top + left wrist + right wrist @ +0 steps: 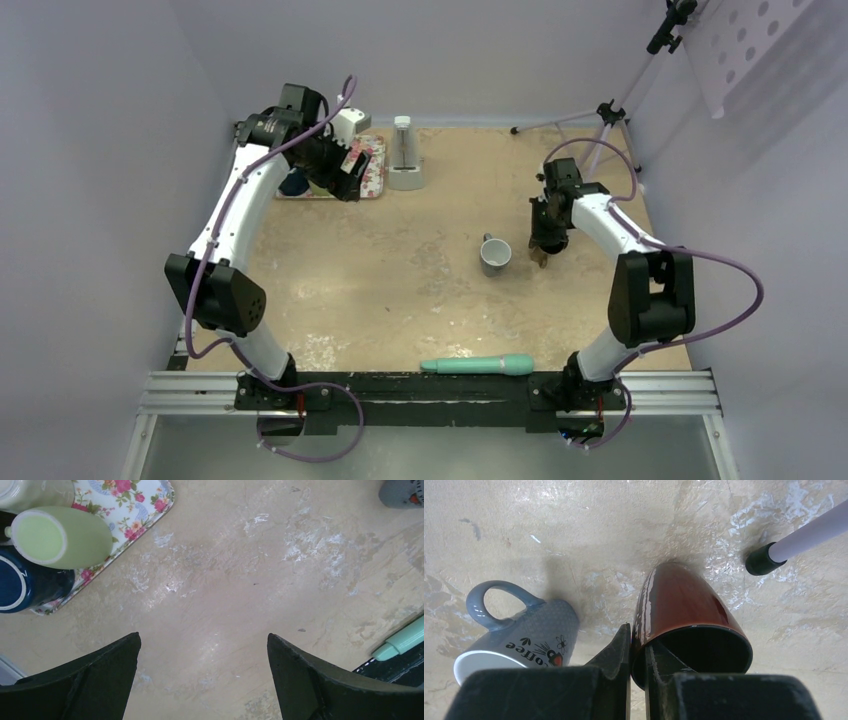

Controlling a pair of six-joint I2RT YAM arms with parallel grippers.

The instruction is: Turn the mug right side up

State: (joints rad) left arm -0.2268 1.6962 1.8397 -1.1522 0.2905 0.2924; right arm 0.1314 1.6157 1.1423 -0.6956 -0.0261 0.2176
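Observation:
My right gripper (pixel 638 641) is shut on the rim of a glossy brown-red mug (pixel 684 605), one finger inside the dark mouth and one outside against the wall. The mug's mouth faces up toward the wrist camera and its base points down at the table; I cannot tell whether it touches. From above, that gripper (pixel 541 256) and mug (pixel 538 252) show right of centre, mostly hidden by the wrist. My left gripper (pixel 204 640) hangs open over bare table at the back left (pixel 347 178), holding nothing.
A grey "coffee" mug (pixel 531 635) stands mouth up just left of the brown one (pixel 495 256). A floral tray (pixel 145 502) holds a green cup (pixel 60 537) and a blue cup (pixel 22 582). A white dispenser (pixel 404 155), a tripod foot (pixel 760 562) and a teal tool (pixel 478 366) are also here.

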